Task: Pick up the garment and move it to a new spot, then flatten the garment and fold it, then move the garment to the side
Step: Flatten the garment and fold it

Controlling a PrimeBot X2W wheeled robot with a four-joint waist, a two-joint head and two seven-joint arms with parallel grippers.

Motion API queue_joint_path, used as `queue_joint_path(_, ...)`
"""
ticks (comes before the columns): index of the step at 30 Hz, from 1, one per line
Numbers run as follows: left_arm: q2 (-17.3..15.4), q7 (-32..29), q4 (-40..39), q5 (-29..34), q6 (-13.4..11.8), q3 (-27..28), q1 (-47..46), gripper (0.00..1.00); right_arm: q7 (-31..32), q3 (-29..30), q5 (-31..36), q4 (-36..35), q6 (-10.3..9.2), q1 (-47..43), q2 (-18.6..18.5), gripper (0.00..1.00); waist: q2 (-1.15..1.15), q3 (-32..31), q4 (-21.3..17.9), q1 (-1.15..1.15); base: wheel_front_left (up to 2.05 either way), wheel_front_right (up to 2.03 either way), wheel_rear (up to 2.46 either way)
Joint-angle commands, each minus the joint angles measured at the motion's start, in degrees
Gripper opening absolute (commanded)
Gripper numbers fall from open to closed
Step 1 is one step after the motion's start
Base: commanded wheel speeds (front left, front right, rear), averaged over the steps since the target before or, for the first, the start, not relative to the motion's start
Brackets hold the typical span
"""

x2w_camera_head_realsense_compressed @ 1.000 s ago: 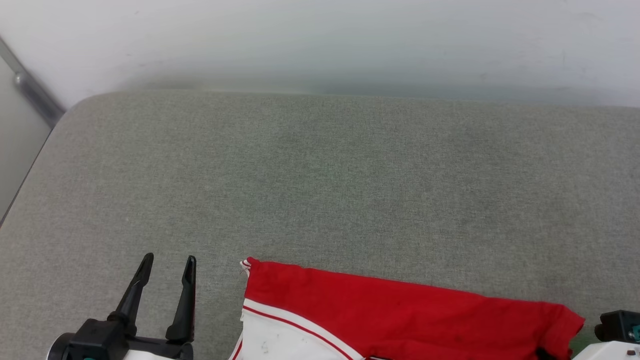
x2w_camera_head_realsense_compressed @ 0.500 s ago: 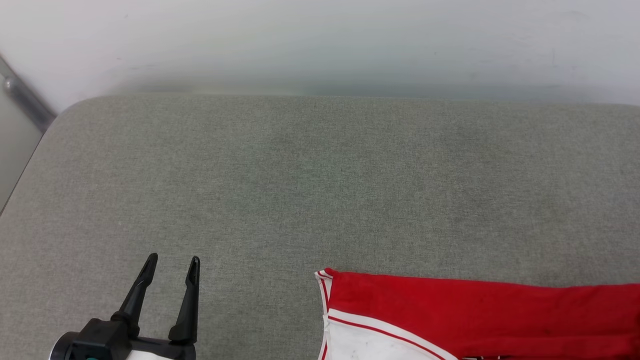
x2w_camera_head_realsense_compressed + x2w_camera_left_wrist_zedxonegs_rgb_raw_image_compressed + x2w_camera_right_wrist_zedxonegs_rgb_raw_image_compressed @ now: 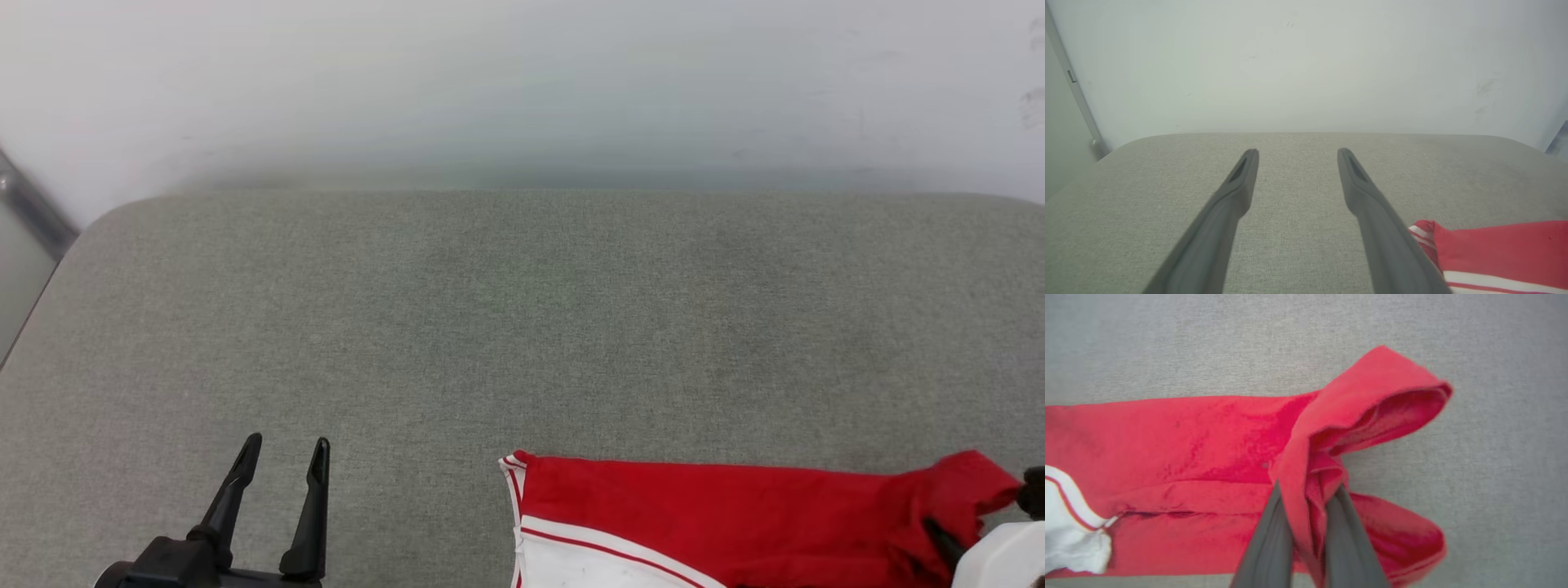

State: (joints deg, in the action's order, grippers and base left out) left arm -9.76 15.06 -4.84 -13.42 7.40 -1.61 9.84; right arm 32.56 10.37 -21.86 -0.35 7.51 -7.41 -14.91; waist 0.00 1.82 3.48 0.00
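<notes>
1. The red T-shirt [image 3: 735, 514] [image 3: 1188, 437] [image 3: 1502, 249] lies along the near edge of the grey fabric pad [image 3: 522, 310], toward the pad's right end. It is drawn out into a long, low band with soft creases.
2. The shirt's end nearer the pad's middle shows a white sleeve [image 3: 588, 563] [image 3: 1065, 535] edged by a thin red line. Red-and-white stripe trim [image 3: 513, 474] runs down that corner.
3. At the end nearer the pad's right edge, the red cloth is bunched and pulled up off the pad into a peaked fold that gapes open like a pocket.
4. The right gripper [image 3: 1308, 490] has hold of that bunch. Its two dark fingers [image 3: 1274, 539] stand close together with a wad of red cloth pinched between them.
5. The left gripper [image 3: 288, 445] [image 3: 1298, 153] sits over the pad's near left part, clear of the sleeve end. Its fingers are spread wide, with nothing between them and no cloth touching them.
6. Behind the pad's far edge rises a pale wall [image 3: 522, 82].
</notes>
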Motion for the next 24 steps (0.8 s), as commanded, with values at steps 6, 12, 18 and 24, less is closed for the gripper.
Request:
queue_joint_path(6,0.39,0.14,0.07,-0.11,0.09,-0.50,0.75,1.00,4.73,-4.73,-1.53,-8.42,-0.04,-2.93,2.90,0.00,0.00,-1.02,0.27,0.00,0.00,0.00,0.00)
queue_joint_path(12,0.46,0.14,0.17,-0.33,0.09,-0.69,0.67,1.00,9.17,-11.51,-2.96,-13.74,-0.03,-4.56,7.20,0.00,0.00,-1.28,1.68,0.00,0.00,0.00,0.00)
queue_joint_path(18,0.48,0.14,0.50,-0.36,0.09,-1.19,0.38,1.00,10.63,-18.02,-5.49,-14.87,-0.03,-3.79,10.88,0.00,0.00,-1.19,3.40,0.00,0.00,0.00,0.00)
queue_joint_path(24,0.06,0.14,0.72,-0.63,0.09,-1.52,0.12,1.00,8.38,-21.20,-9.27,-12.36,-0.03,-1.52,12.11,0.00,0.00,-1.13,4.75,0.00,0.00,0.00,0.00)
